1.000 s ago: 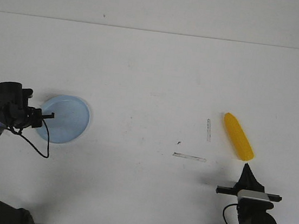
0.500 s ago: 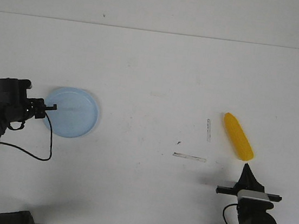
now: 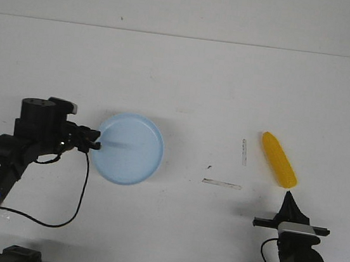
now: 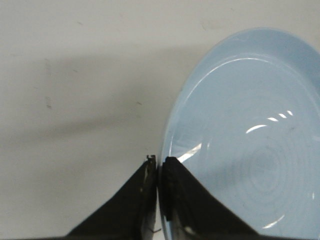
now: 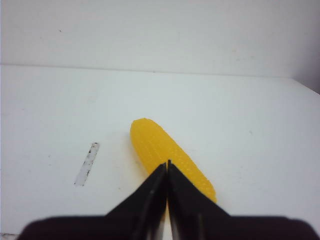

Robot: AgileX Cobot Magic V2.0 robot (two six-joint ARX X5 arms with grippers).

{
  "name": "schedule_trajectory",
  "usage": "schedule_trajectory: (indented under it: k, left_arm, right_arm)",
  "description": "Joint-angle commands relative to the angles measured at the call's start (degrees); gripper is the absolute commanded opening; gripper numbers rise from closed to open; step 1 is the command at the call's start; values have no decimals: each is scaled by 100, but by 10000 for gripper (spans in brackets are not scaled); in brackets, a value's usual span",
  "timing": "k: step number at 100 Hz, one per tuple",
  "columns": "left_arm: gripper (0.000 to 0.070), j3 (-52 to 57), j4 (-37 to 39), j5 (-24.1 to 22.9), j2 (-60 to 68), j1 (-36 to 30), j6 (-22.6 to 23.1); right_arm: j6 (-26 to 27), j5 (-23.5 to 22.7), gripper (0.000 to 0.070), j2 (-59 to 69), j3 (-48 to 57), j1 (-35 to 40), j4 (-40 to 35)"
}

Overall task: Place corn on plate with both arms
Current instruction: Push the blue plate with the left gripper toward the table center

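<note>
The pale blue plate (image 3: 129,149) sits left of the table's middle. My left gripper (image 3: 94,143) is shut on its left rim. In the left wrist view one finger lies inside the plate (image 4: 250,140), the other outside, and the left gripper (image 4: 158,161) pinches the rim between them. The yellow corn (image 3: 279,159) lies at an angle on the table at the right. My right gripper (image 3: 289,197) is shut and empty, just short of the corn's near end. In the right wrist view the corn (image 5: 155,142) lies just beyond the right gripper (image 5: 167,163).
Two thin grey strips lie on the white table: one (image 3: 221,184) below centre, one (image 3: 244,151) just left of the corn, also in the right wrist view (image 5: 87,163). A black cable (image 3: 81,190) hangs from the left arm. The table's far edge (image 3: 186,37) meets a wall.
My left gripper has moved right with the plate held by its rim, from the far left toward the table's middle. The right arm and the corn have not moved.
</note>
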Motion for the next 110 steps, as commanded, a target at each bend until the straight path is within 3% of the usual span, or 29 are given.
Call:
schedule_trajectory:
  k: [1, 48, 102, 106, 110]
  left_arm:
    - [0, 111, -37, 57, 116, -306, -28]
    - [0, 111, 35, 55, 1497, -2052, 42]
    - [4, 111, 452, -267, 2645, -2343, 151]
    - [23, 111, 444, -267, 2645, -2341, 151]
    - [86, 111, 439, -267, 2645, -2341, 149]
  right_arm:
    - [72, 2, 6, -4, -7, 4, 42]
    - [72, 2, 6, -4, -7, 4, 39]
    - [74, 2, 6, -4, -7, 4, 39]
    - [72, 2, 6, -4, -7, 4, 39]
    - [74, 2, 6, -4, -7, 4, 39]
